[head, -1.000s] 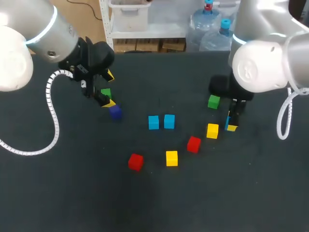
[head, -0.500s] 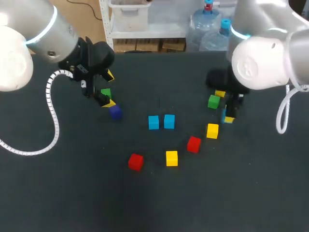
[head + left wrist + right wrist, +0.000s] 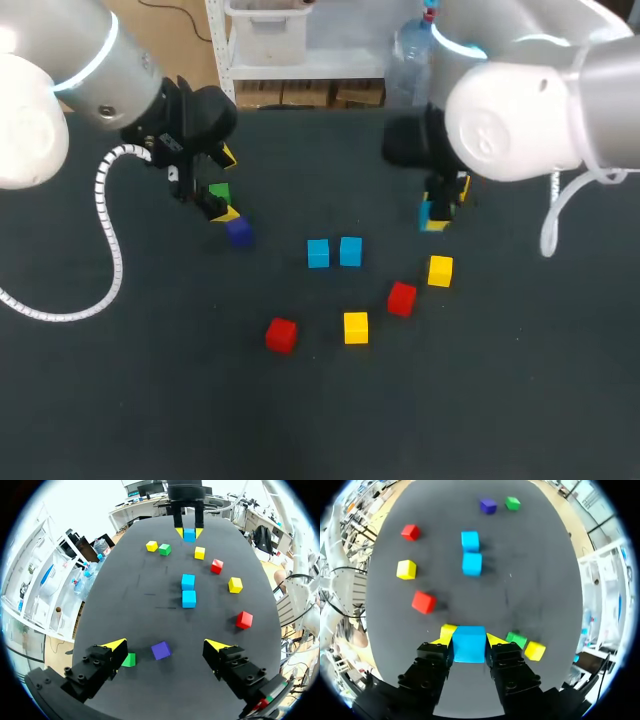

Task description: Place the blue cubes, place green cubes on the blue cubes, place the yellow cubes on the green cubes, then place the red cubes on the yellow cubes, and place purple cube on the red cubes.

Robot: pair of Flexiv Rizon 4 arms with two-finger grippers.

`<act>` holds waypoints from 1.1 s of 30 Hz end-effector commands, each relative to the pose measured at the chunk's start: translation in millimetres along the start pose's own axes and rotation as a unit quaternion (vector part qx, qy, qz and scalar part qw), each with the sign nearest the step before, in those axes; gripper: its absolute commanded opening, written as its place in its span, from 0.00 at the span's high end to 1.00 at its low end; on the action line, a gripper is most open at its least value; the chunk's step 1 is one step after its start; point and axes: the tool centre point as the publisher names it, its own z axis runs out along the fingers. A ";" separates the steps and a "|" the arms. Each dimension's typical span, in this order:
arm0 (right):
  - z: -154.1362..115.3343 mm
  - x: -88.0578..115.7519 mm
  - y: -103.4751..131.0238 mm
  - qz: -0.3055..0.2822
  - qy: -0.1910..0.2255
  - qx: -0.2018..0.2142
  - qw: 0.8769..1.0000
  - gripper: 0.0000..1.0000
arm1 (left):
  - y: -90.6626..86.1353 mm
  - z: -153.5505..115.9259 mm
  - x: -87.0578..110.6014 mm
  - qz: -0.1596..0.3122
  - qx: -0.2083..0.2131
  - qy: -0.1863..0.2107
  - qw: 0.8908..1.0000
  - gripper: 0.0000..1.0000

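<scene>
Closest in the right wrist view, your right end effector [image 3: 471,636] is clamped on a blue cube [image 3: 468,649], one finger flat against each of two opposite faces. The cube looks to be carried well above the desk [image 3: 530,555]. Treat it as light, rigid and smooth-sided. A square hold across parallel faces should keep it with little squeeze, whereas a hold on edges or corners would likely let it twist. Just beside the fingers lie a green cube [image 3: 516,640] and a yellow cube [image 3: 535,650]. Further out, a pair of blue cubes [image 3: 472,563] sits side by side. Farthest off, your left end effector [image 3: 165,644] hangs over the purple cube [image 3: 160,650] with fingers spread, gripping nothing.
</scene>
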 end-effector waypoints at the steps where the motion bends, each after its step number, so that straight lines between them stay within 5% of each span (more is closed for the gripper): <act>1: 3.0 -14.6 -1.0 -0.009 -0.001 -0.014 1.000 1.00 | 0.7 0.4 1.0 0.001 0.001 -0.002 1.000 0.00; 15: 35.3 -54.6 24.1 -0.031 -0.017 -0.078 0.996 1.00 | 0.7 0.4 1.0 0.001 0.001 -0.002 1.000 0.00; 33: 56.3 -44.6 6.4 -0.093 -0.031 -0.066 0.993 1.00 | 0.7 0.4 1.0 0.001 0.001 -0.002 1.000 0.00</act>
